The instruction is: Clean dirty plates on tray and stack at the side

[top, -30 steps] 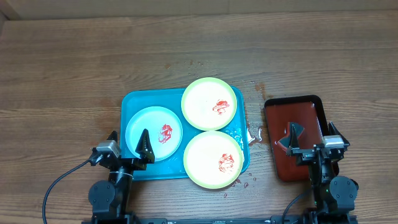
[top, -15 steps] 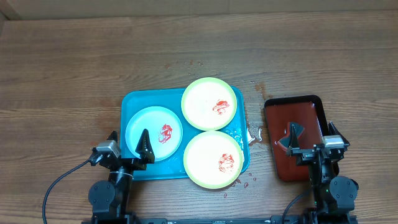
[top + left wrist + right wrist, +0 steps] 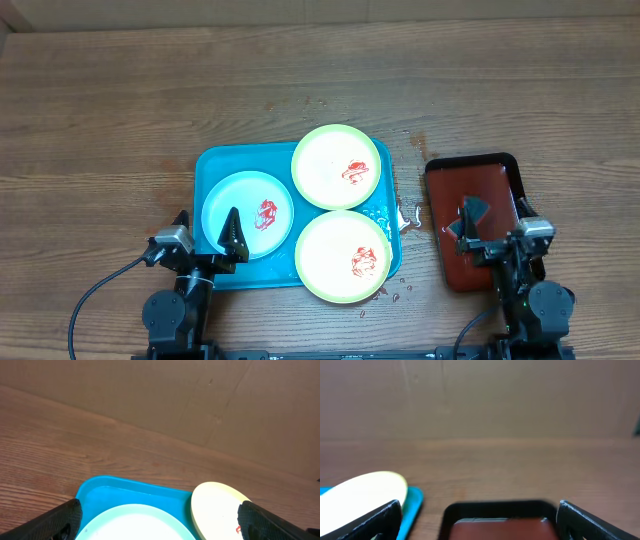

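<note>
The turquoise tray (image 3: 222, 160) holds three dirty plates, each with a red sauce smear. They are a light-blue plate (image 3: 240, 210), a lime-rimmed plate (image 3: 330, 160) at the back and another lime-rimmed plate (image 3: 335, 255) at the front. My left gripper (image 3: 207, 230) stands open at the tray's near left edge, over the light-blue plate (image 3: 135, 522), with nothing between its fingers (image 3: 60, 522). My right gripper (image 3: 498, 222) stands open over the dark red tray (image 3: 475, 185), holding nothing. The right wrist view shows a lime plate (image 3: 365, 492) at far left.
The dark red-brown tray with a black rim (image 3: 500, 509) lies right of the turquoise tray (image 3: 412, 502). A small shiny puddle lies between the two trays. Red drops (image 3: 400, 288) and wet spots mark the wooden table near the front plate.
The right gripper has shifted very slightly to the left over the dark tray. The left arm and the plates have not moved.
</note>
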Tool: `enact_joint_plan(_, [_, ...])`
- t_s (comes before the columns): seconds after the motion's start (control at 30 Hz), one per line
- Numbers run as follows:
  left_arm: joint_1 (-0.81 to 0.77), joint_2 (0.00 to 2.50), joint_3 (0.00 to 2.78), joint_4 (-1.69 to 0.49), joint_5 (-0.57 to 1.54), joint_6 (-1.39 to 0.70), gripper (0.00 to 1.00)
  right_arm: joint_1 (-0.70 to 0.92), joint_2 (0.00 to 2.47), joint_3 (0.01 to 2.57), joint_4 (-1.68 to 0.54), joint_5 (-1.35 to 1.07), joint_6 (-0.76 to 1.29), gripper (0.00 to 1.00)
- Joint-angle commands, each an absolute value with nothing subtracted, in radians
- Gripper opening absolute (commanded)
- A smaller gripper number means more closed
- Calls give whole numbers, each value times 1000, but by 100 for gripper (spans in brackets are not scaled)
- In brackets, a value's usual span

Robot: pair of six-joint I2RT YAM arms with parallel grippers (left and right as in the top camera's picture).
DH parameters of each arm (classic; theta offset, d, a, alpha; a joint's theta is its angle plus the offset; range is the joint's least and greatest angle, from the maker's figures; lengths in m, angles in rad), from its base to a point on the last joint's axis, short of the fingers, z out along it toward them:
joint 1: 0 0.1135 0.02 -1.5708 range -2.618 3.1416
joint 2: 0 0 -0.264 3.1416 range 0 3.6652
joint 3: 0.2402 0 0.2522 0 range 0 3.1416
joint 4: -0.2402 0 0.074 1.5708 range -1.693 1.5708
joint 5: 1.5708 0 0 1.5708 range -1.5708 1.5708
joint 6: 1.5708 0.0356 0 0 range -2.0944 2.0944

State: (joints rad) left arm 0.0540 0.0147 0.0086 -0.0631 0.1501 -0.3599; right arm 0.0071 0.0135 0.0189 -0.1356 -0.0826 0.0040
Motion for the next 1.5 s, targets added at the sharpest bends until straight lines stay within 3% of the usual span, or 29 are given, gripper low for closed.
enact_joint_plan(0.0, [52, 4, 5, -64, 154, -336, 99, 5, 33, 85, -177, -147, 80, 100])
enact_joint_plan(0.23, [52, 4, 5, -64, 154, -336, 100, 5, 251, 351, -323, -155, 79, 100])
enact_joint_plan(0.43, [52, 4, 5, -64, 154, -336, 100, 5, 617, 721, -510, -239, 79, 100])
enact_joint_plan(0.57, [52, 4, 5, -64, 154, -336, 100, 5, 888, 1006, -719, -344, 80, 100])
enact_joint_plan(0.63, [52, 4, 5, -64, 154, -336, 100, 5, 1110, 1235, -962, -390, 80, 100])
enact_joint_plan(0.8, [52, 4, 5, -64, 153, -336, 100, 5, 1396, 1476, -1261, -413, 80, 100])
enact_joint_plan(1.0, [52, 4, 5, -64, 153, -336, 100, 6, 1569, 1507, -1391, -413, 80, 100])
enact_joint_plan(1.47, [51, 4, 5, -63, 173, -365, 100, 6, 1577, 1454, -1427, -452, 83, 100])
